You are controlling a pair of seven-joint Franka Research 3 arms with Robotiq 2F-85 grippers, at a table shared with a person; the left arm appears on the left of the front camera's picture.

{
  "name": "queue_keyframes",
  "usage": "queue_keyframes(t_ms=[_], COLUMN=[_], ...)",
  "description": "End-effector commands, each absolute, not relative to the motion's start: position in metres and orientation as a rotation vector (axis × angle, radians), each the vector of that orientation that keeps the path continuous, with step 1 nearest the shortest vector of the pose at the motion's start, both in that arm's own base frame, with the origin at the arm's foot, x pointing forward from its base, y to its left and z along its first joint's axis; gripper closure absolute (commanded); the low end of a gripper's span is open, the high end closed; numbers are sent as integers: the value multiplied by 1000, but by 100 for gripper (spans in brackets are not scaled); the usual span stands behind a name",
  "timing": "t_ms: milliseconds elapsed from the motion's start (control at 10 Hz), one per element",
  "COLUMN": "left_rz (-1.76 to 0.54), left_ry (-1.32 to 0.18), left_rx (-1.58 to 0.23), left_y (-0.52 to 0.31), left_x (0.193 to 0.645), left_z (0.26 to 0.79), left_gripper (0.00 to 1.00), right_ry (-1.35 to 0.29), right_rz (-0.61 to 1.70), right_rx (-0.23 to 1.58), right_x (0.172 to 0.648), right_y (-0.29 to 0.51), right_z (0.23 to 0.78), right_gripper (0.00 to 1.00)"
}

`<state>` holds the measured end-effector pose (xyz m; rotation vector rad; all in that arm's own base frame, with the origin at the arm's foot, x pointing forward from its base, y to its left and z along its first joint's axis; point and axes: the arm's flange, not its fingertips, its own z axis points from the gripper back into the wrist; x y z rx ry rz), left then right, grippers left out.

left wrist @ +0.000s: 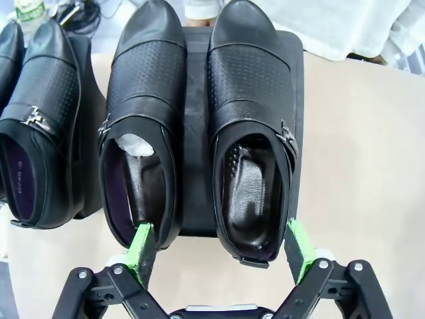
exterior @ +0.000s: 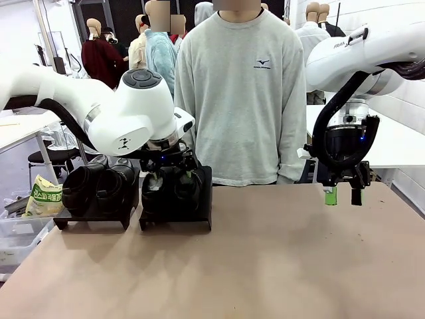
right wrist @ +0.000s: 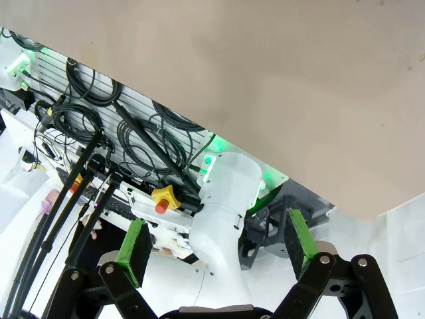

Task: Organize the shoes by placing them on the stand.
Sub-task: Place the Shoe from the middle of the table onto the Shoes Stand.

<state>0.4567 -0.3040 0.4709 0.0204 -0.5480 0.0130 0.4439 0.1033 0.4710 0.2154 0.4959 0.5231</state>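
Your left tool [left wrist: 222,249] hung open over the right-hand pair [left wrist: 251,126] on its stand [left wrist: 197,133] — nothing gripped. Both pairs looked racked; your right tool [exterior: 342,194] gaped empty above the worktop [exterior: 265,266] — little seemed left.

Bright, even indoor light; soft sheen on the shoes [left wrist: 249,126], wrist views bend at edges, background slightly soft.

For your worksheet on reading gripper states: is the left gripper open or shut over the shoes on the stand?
Open. In the left wrist view the left gripper's green pads stand wide apart at the heels of the two shoes on the stand, gripping nothing.
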Motion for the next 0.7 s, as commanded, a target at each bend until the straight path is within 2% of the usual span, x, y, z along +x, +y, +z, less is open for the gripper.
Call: queue_keyframes(t_ms=[0, 600], left_rz=[9, 9], left_ry=[-550, -550], left_rx=[19, 19], left_y=[-306, -306], left_x=[460, 460], left_z=[471, 471], left_gripper=[0, 0], right_ry=[496, 496], right_rz=[523, 523], right_rx=[214, 214], right_x=[445, 445], right_y=[103, 103], right_z=[472, 472], right_gripper=[0, 0])
